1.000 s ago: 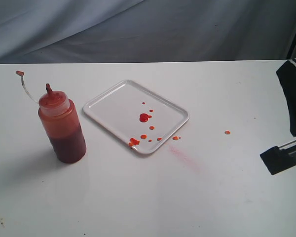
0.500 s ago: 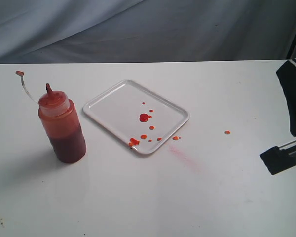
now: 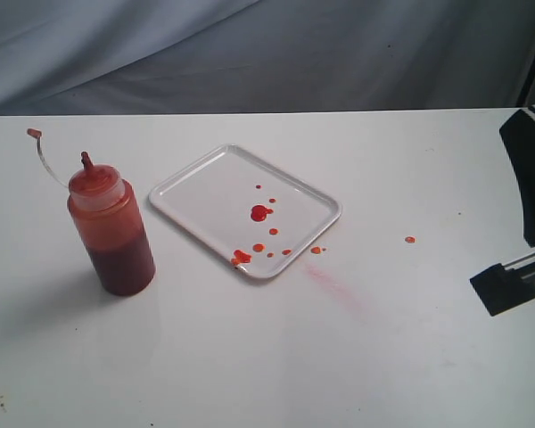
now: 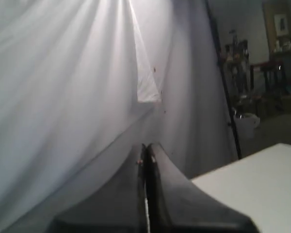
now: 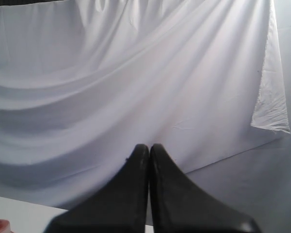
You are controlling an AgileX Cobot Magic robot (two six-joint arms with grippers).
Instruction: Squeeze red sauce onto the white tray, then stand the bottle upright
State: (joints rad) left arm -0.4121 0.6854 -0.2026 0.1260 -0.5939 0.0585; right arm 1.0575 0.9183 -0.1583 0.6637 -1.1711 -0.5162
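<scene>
1. Pressed together on nothing at the left gripper [image 4: 145, 148], and likewise at the right gripper [image 5: 149, 146]. Aimed at hanging cloth, well apart from every task thing.
2. Nearest on the table [image 3: 250, 374]: bare white surface, then a faint pink smear [image 3: 339, 290] just off the tray's near corner.
3. Next back, to the left: the bottle [image 3: 111, 234], upright, free of both grippers, near the white tray [image 3: 205, 187] but not touching.
4. Judged roughly half full by the darker red in the lower part. Likely bottom-heavy and steady while carried upright, sloshing once tipped.
5. Judged soft-walled and smooth. Gives under a pinch, so apt to squirt under a hard grip with the nozzle [image 3: 87, 161] uncapped. Probably slick at any smeared patch.
6. Best taken across the middle of the cylinder, below the domed shoulder and above the base. Better to avoid the nozzle and the thin tether with its cap [image 3: 34, 133].
7. Farther back: the red sauce [image 3: 259, 212] on the tray, as one larger blob near the middle, small drops toward the near edge and a blob at the near rim. Also a stray drop [image 3: 410, 239] on the table to the right.
8. Reads as finished: sauce on the tray, bottle standing.
9. Farthest: the grey backdrop cloth [image 3: 250, 53].
</scene>
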